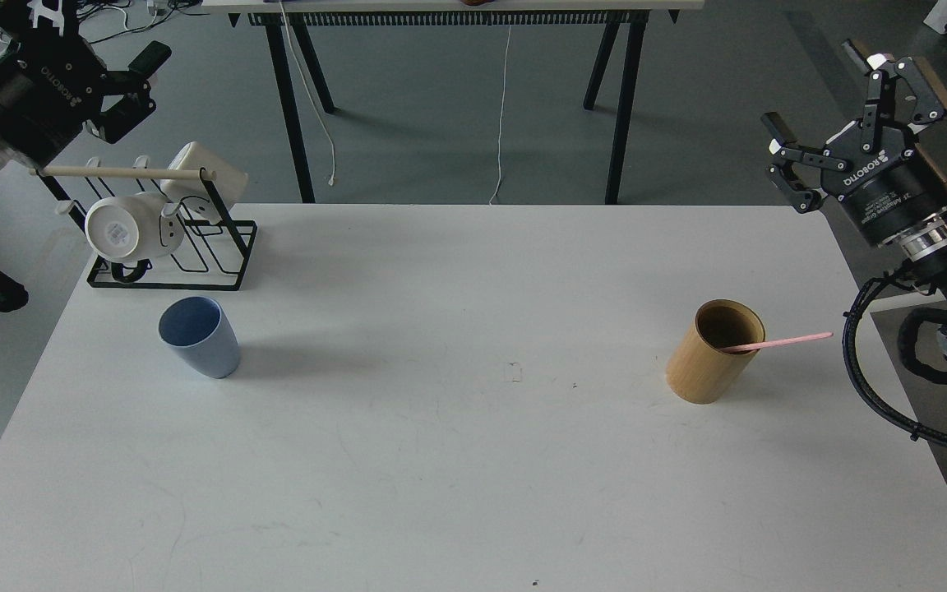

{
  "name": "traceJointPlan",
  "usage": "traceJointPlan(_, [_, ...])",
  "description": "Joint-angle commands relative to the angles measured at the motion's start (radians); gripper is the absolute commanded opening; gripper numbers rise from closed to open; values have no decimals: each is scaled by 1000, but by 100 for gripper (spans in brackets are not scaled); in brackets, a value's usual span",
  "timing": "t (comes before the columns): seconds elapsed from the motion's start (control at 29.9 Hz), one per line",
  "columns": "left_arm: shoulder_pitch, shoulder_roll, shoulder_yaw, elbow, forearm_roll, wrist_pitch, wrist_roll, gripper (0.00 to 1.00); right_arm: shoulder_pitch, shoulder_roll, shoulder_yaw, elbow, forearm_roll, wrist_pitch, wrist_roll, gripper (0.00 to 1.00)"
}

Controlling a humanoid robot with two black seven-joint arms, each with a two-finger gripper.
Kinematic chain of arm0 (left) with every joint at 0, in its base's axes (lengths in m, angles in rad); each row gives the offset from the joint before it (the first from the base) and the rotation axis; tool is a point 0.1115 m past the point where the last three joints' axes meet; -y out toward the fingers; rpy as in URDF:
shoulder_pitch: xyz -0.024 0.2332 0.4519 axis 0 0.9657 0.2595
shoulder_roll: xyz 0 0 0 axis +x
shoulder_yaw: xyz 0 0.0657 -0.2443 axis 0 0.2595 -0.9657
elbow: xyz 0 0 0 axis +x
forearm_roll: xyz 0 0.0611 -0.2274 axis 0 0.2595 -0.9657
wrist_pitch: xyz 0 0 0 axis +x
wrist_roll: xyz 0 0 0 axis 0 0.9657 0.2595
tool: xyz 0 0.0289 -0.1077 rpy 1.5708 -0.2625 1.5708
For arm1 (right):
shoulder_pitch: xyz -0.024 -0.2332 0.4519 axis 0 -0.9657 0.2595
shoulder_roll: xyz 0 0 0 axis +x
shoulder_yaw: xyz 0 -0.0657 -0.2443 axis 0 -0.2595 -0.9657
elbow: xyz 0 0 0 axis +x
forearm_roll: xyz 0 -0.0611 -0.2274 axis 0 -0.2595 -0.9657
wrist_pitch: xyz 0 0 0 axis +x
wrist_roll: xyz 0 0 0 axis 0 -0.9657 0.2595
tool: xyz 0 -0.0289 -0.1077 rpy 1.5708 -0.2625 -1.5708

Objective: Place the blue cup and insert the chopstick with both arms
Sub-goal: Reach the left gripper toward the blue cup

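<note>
The blue cup (200,336) stands upright on the left part of the white table (473,460), its darker inside facing up and nothing in it. It sits just in front of the black wire mug rack (227,247), apart from the rack's base. Two white mugs (132,226) hang on that rack, one showing its underside, and a pale wooden rod (124,173) runs across the rack's top. Well apart from the cup, on the right part of the table, stands a tan wooden cylinder (708,362), open at the top. The chopstick (778,341), thin and pink, rests inside that cylinder, leaning over the right side of its rim so that its free end points toward the table's right edge. The left gripper (132,82) hangs above and behind the rack, off the table's far left corner, with its fingers spread apart and nothing between them. The right gripper (839,127) hovers beyond the table's far right corner, well above and behind the cylinder, its two fingers also held wide apart and bare. Neither gripper touches the cup, the chopstick or the cylinder. Behind the table, on the grey floor, stand the black legs of another table (293,99), with a white cable (502,107) hanging down between them.
</note>
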Motion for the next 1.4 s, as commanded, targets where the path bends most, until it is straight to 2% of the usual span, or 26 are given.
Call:
traceJointPlan(0.0, [-32, 135, 108, -90, 340, 0, 0, 100, -11, -2, 4, -1, 0, 0, 0, 96])
traceJointPlan(0.27, [-27, 120, 329, -56, 743, 0, 0, 100, -39, 3, 4, -1, 0, 0, 0, 96])
traceJointPlan(0.5, [-6, -51, 476, 194, 828, 29, 0, 100, -48, 0, 4, -1, 0, 0, 0, 96])
traceJointPlan(0.63, [-4, -98, 481, 271, 855, 43, 0, 100, -59, -2, 6, -2, 0, 0, 0, 96])
traceJointPlan(1.07, [-36, -106, 470, 308, 851, 37, 0, 99, -82, -2, 6, -17, -2, 0, 0, 96])
traceJointPlan(1.37, [-32, -218, 482, 409, 852, 38, 0, 99, -90, -6, 7, -17, -2, 0, 0, 96])
